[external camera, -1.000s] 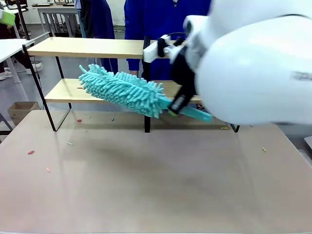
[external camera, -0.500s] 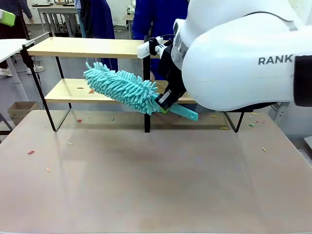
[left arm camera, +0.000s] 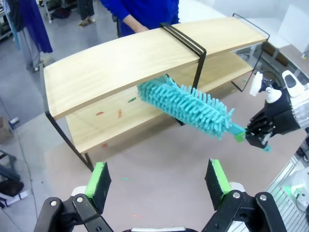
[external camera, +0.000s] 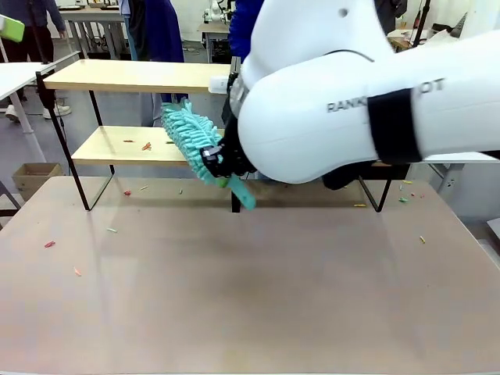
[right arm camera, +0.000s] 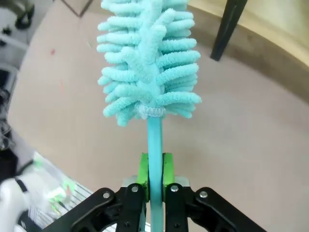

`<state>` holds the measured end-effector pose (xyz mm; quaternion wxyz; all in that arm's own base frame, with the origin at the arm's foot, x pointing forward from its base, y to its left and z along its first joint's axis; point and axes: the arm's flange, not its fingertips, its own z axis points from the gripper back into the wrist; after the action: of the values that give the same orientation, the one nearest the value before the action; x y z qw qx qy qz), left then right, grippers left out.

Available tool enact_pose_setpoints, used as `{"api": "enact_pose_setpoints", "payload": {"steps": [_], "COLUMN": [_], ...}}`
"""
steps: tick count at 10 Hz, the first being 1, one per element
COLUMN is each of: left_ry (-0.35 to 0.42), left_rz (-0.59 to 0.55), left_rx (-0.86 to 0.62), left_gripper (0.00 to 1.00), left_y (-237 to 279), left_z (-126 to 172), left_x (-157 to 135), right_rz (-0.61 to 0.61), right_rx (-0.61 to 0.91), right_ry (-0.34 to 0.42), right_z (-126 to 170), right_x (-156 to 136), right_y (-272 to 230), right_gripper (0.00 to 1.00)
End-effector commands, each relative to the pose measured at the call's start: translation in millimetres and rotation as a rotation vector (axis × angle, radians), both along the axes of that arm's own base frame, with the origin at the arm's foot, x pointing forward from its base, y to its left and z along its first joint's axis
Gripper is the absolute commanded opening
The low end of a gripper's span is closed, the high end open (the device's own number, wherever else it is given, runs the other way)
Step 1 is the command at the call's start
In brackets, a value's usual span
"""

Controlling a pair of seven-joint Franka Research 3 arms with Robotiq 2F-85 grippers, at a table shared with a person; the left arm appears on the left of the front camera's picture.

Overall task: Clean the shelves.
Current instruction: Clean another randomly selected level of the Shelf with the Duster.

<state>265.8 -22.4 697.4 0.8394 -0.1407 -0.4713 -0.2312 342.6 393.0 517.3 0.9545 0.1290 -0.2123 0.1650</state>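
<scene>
The shelves (external camera: pixel 125 76) are a two-tier rack of light wooden boards on a thin black frame, standing at the table's far side; in the left wrist view the shelves (left arm camera: pixel 120 63) show from above. My right gripper (external camera: pixel 221 166) is shut on the handle of a teal fluffy duster (external camera: pixel 186 134), whose head lies over the lower board near the central upright. In the right wrist view the duster (right arm camera: pixel 147 63) points away from the right gripper (right arm camera: pixel 154 176). The left wrist view shows the duster (left arm camera: pixel 186 104) and my left gripper (left arm camera: pixel 159 180) open, high above the table with nothing between its fingers.
Small coloured scraps (external camera: pixel 145 145) lie on the lower board and more scraps (external camera: pixel 50 244) on the beige table. A person in blue (left arm camera: pixel 140 12) stands behind the rack. A cardboard box (external camera: pixel 35 176) sits on the floor at left.
My right arm has swung left and forward. The duster has turned from lying along the lower shelf to pointing more across it, its head now nearer the central upright.
</scene>
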Motion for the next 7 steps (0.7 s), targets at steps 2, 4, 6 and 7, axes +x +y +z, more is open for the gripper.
{"api": "enact_pose_setpoints", "payload": {"steps": [2,4,6,7], "left_ry": [-0.002,-0.002,-0.002,-0.002], "left_rz": [-0.013,-0.013,-0.013,-0.013], "left_rx": [-0.01,-0.01,-0.01,-0.01], "left_gripper": [1.0,1.0,1.0,1.0], "left_y": [0.6,0.6,0.6,0.6], "left_z": [0.1,0.1,0.1,0.1], "left_x": [0.1,0.1,0.1,0.1], "right_rz": [-0.144,-0.214,-0.29,-0.309], "right_rx": [0.065,0.063,0.113,0.119], "right_ry": [-0.009,0.046,0.024,0.033], "right_z": [-5.3,-16.2,-20.4,-22.5], "right_x": [18.7,35.0,62.7,70.9], "right_y": [47.6,70.4,83.7,87.1], "right_gripper": [0.13,0.13,0.13,0.13]}}
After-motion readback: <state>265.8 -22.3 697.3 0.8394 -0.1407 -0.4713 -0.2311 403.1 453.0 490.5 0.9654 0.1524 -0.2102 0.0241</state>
